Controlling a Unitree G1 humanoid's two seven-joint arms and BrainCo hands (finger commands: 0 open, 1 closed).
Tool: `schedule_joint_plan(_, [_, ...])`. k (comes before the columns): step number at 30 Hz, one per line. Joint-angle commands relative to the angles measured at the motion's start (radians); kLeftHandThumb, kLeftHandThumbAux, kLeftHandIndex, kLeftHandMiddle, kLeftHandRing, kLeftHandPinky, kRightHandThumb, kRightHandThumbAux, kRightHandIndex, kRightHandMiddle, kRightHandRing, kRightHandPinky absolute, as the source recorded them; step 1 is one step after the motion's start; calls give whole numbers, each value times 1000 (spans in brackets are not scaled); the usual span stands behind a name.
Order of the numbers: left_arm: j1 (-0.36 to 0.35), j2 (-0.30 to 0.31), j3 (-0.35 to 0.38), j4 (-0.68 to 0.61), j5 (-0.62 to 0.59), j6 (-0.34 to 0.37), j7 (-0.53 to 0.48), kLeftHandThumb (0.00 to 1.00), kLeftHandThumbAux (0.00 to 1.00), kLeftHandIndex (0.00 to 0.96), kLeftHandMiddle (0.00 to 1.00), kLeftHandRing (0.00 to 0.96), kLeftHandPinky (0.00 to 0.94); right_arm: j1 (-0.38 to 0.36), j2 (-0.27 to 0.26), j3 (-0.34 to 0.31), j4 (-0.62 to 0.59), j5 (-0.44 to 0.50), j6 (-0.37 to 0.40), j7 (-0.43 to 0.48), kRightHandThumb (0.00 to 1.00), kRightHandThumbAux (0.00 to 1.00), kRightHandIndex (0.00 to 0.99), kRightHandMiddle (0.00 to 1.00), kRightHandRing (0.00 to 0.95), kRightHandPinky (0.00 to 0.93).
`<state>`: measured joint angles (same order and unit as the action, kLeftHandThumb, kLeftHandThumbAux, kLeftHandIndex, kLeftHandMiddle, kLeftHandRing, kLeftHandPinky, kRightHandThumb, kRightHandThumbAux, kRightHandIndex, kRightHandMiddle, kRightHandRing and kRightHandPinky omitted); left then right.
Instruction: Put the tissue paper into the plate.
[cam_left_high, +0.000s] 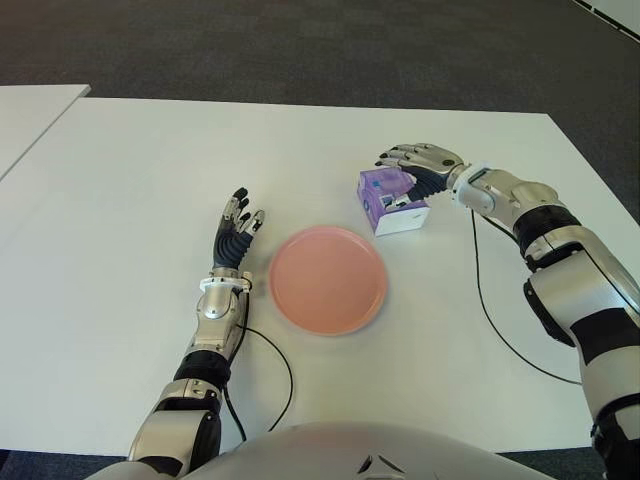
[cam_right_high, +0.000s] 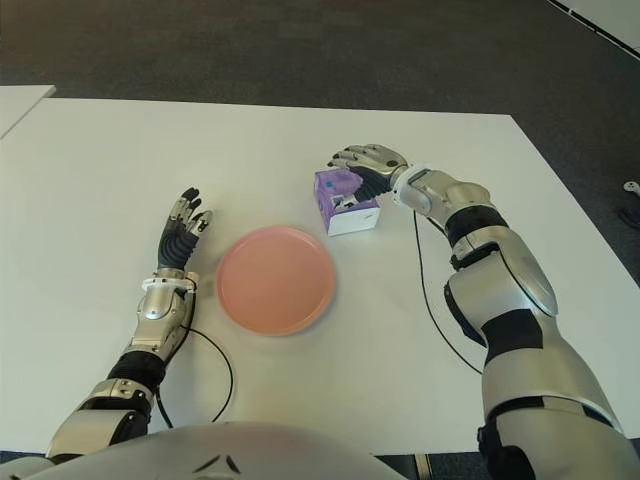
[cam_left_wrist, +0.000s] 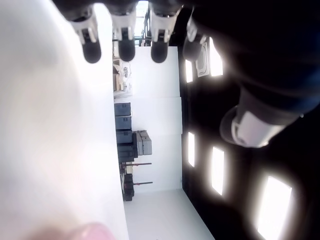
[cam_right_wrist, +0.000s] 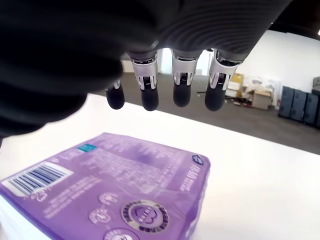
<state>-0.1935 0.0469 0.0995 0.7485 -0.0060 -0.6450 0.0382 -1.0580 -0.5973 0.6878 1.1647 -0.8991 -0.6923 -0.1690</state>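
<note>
One pink plate (cam_left_high: 328, 279) is seen just beside the left hand (cam_left_high: 235, 232), whose fingers (cam_left_wrist: 92, 49) are spread and hold nothing. Farther off, one purple tissue pack (cam_left_high: 389, 200) lies under the right hand (cam_left_high: 418, 164), fingers (cam_right_wrist: 181, 92) extended above it, not closed

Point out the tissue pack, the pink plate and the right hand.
tissue pack (cam_left_high: 385, 194): left eye view, purple top face.
pink plate (cam_left_high: 327, 279): left eye view, bare centre.
right hand (cam_left_high: 418, 160): left eye view, back of hand.
</note>
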Motion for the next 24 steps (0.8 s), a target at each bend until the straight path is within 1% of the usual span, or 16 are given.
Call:
schedule_joint_plan(1, [67, -2, -4, 68, 17, 27, 10, 5, 547, 0, 0, 0, 0, 27, -16, -14, -32, 16, -25, 15, 358, 326, 0, 0, 0, 0])
schedule_joint_plan(13, [67, -7, -1, 69, 6, 28, 0, 20, 560, 0, 0, 0, 0, 51, -47, -49, -106, 30, -60, 42, 338, 334, 0, 0, 0, 0])
schedule_joint_plan(24, [62, -8, 4, 84, 0, 20, -2, 24, 546, 0, 0, 0, 0, 80, -71, -62, -161, 39, -93, 66, 306, 335, 0, 10, 0, 0])
